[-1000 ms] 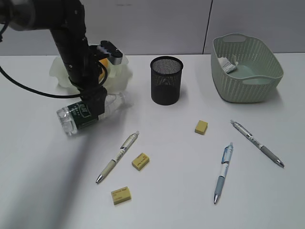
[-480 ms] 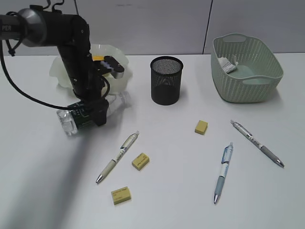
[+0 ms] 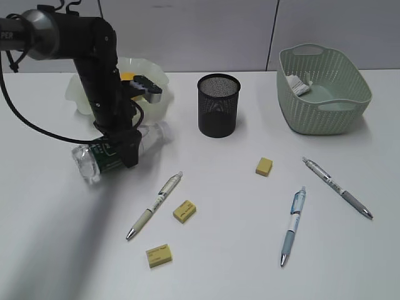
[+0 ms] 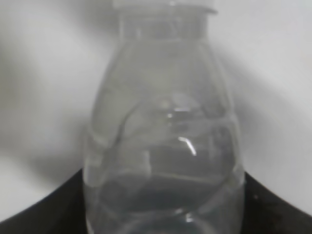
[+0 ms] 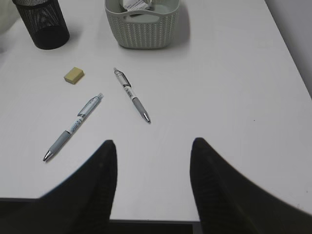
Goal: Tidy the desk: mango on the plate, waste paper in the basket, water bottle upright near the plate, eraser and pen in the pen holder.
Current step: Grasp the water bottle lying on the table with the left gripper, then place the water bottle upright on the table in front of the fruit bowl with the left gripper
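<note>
The water bottle [image 3: 94,161] lies on its side on the desk [image 3: 237,262], in front of the plate [image 3: 159,103]. My left gripper [image 3: 119,150] is down over its label, and its black fingers [image 4: 44,209] lie against both sides of the bottle [image 4: 165,146]. A bit of the mango [image 3: 128,76] shows on the plate behind the arm. The waste paper [image 3: 299,84] sits in the basket [image 3: 325,100]. Three pens [image 3: 155,205] [image 3: 292,226] [image 3: 337,187] and three erasers [image 3: 184,211] [image 3: 159,255] [image 3: 264,166] lie loose. My right gripper [image 5: 153,143] hangs open over the desk's front right edge.
The pen holder [image 3: 219,105] stands upright between the plate and the basket. The right wrist view shows the pen holder [image 5: 43,24], the basket [image 5: 144,29], one eraser [image 5: 74,75] and two pens [image 5: 73,126] [image 5: 131,95] ahead of the gripper.
My left arm has lowered over the bottle, and its fingers have come in against the bottle. The bottle has shifted slightly. The right side is unchanged.
</note>
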`<state>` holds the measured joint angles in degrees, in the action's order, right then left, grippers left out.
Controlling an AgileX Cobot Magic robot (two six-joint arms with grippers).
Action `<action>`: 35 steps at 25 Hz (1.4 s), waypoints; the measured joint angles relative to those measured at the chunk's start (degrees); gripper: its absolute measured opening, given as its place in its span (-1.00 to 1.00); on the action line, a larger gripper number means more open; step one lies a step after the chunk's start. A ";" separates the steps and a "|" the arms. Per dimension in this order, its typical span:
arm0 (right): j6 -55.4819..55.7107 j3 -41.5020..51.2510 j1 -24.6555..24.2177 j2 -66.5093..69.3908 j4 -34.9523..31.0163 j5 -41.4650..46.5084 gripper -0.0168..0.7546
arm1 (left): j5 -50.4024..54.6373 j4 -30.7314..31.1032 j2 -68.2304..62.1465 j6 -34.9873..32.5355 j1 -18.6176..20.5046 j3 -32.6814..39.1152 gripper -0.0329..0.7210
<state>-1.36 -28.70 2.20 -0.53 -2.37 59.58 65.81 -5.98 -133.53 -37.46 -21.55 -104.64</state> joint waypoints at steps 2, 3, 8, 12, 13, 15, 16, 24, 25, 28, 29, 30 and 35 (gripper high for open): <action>0.00 0.00 0.00 0.00 0.00 0.00 0.07 | 1.34 -0.54 0.59 4.60 0.00 0.11 0.39; 0.00 0.00 0.00 0.00 0.00 0.00 0.07 | 2.04 -0.73 1.35 6.97 0.00 0.27 0.39; 0.00 0.00 0.00 0.00 0.00 0.00 0.07 | 3.35 -1.53 8.56 24.74 0.00 2.57 0.39; 0.00 0.00 0.00 0.00 0.00 0.00 0.07 | -0.94 -1.99 17.92 35.12 0.38 12.86 0.39; 0.00 0.00 0.00 0.00 0.00 0.00 0.07 | -4.01 -2.10 20.71 36.84 0.63 16.56 0.39; 0.00 0.00 0.00 0.00 0.00 0.00 0.07 | -11.81 -2.15 26.15 39.31 1.18 23.80 0.39; 0.00 0.00 0.00 0.00 0.00 0.00 0.06 | -15.74 -2.15 29.37 40.27 1.56 27.99 0.39; -0.04 0.00 0.00 0.00 0.02 0.00 0.06 | -63.82 -2.50 48.98 41.69 4.32 59.24 0.39; -0.04 0.00 0.00 0.00 0.02 0.00 0.06 | -69.79 -2.93 49.93 41.69 4.96 62.58 0.39; -0.04 0.00 0.00 0.00 0.02 0.00 0.06 | -83.56 -2.39 50.38 41.71 7.11 69.96 0.39; -0.04 0.00 0.00 0.00 0.02 0.00 0.06 | -88.23 -1.39 50.05 41.71 7.78 71.67 0.39; -0.04 0.00 0.00 0.00 0.02 0.00 0.06 | -92.49 -0.16 49.31 41.71 8.26 73.47 0.39; -0.04 0.00 0.00 0.00 0.07 0.00 0.06 | -117.23 4.26 41.07 41.71 9.54 77.38 0.39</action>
<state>-1.41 -28.70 2.20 -0.53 -2.31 59.58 -51.42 -1.72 -92.46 4.25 -12.01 -27.26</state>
